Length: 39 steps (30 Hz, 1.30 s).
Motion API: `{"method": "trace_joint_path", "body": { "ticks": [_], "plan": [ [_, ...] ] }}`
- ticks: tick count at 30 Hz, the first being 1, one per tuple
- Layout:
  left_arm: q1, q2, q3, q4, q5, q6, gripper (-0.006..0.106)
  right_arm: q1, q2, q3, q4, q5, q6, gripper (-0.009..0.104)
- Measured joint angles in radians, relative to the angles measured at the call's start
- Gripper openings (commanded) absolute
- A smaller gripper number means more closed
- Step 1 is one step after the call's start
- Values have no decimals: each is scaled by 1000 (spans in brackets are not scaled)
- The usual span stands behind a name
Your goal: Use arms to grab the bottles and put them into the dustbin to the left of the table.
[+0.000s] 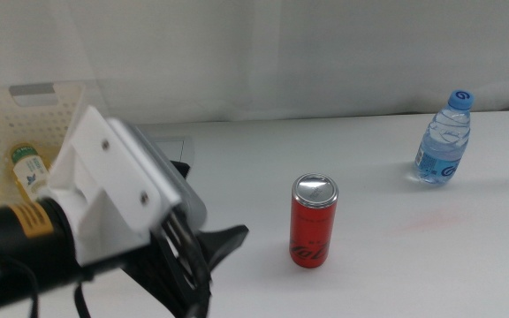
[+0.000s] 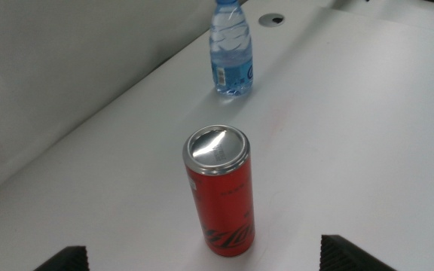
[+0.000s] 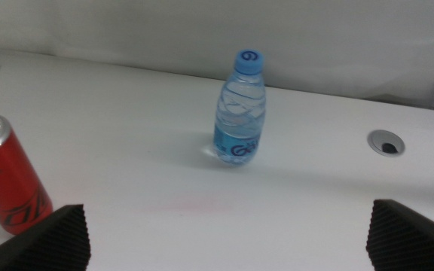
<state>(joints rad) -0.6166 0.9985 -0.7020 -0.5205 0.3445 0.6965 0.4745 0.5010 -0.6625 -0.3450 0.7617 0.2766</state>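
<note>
**Red can holding centre stage, one bottle binned, one standing**

Filling the near corner of the middle view, the left arm's white housing [image 1: 113, 190] is hanging well above the surface [image 1: 237, 159], its left gripper [image 1: 203, 265] pointing toward the red can [image 1: 313, 220]. Its jaws are standing wide apart and gripping nothing; the left wrist view is showing only their two dark tips at the frame's corners, with the red can [image 2: 221, 190] standing upright between them and a little way ahead.

That can is our landmark, standing upright with its silver top catching the light. Well beyond it, on the side away from the left arm, the water bottle [image 1: 444, 138] with its blue cap and label is standing upright, apart from everything else. The left wrist view is picking it up too, the water bottle [image 2: 231, 49] lined up behind the can.

On the can's other side, behind the left arm, the dustbin [image 1: 7, 132] is showing its perforated white wall, and the tea bottle [image 1: 30, 170] is inside it, green cap and white label visible.

The right gripper [image 3: 232, 241] is out of the middle view; its jaws are spread wide and empty, facing the water bottle [image 3: 241, 113], with the can at the edge.
</note>
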Motion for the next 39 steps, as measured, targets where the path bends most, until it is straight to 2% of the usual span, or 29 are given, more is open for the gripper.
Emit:
{"method": "trace_joint_path", "body": {
  "ticks": [4, 10, 19, 22, 27, 30, 34, 39],
  "plan": [
    [-78, 0, 87, -2, -134, 22, 80, 0, -5, 0, -9, 22, 13, 103],
    [-225, 0, 299, -46, -497, -14, 80, 0, -7, 0, -25, 28, 36, 103],
    [-275, 141, 431, -44, -844, -264, 80, 0, -7, 0, -29, 26, 40, 103],
    [-275, 233, 431, 11, -951, -358, 80, 0, -7, 0, -29, 26, 40, 103],
    [-275, 402, 431, 166, -1124, -542, 80, 0, -7, 0, -29, 26, 40, 103],
    [-275, 502, 431, 217, -1220, -611, 80, 0, -7, 0, -29, 24, 40, 103],
    [-275, 652, 399, 221, -1338, -672, 80, 0, -7, 0, -29, 24, 40, 103],
    [-275, 755, 302, 225, -1368, -681, 80, 0, -7, 0, -29, 24, 40, 103]
  ]
}}
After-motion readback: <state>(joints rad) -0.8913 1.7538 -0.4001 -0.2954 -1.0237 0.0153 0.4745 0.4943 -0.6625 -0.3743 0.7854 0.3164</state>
